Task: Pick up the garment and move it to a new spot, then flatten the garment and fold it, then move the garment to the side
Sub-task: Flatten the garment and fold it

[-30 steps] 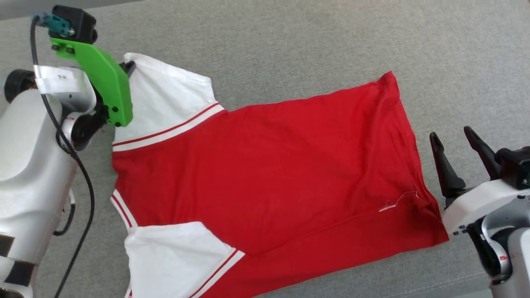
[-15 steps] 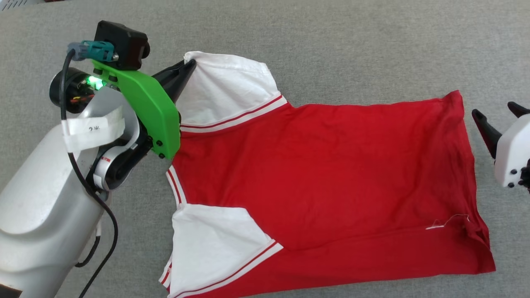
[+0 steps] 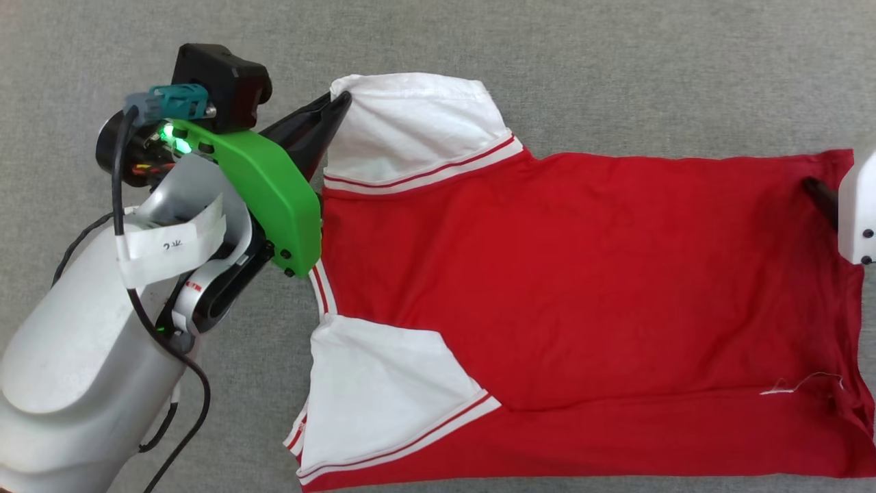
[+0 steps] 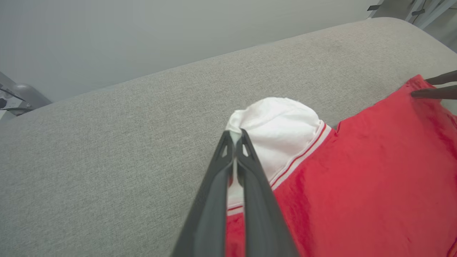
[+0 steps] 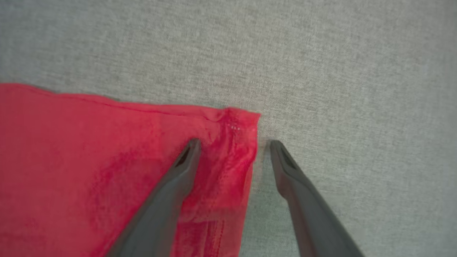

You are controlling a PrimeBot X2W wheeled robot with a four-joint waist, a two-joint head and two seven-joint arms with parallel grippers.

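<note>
The garment, a red shirt with white sleeves and red-and-white stripe trim, lies spread out with its collar to the left and its hem to the right. My left gripper is shut on the outer corner of the far white sleeve, and the cloth is pinched at its tips. My right gripper is open at the hem's far corner. One fingertip is over the red cloth and the other is over the bare grey surface. One of its dark fingers shows at the right edge of the head view.
The garment rests on a grey woven, cushion-like surface with bare room beyond the far side of the garment and to the left. A loose white thread lies near the hem's near corner. A pale wall rises behind the surface's edge.
The head camera has shifted. My right gripper went from beside the hem's near corner to over its far corner, still open. My left gripper stays shut on the sleeve, and the shirt lies squarer.
</note>
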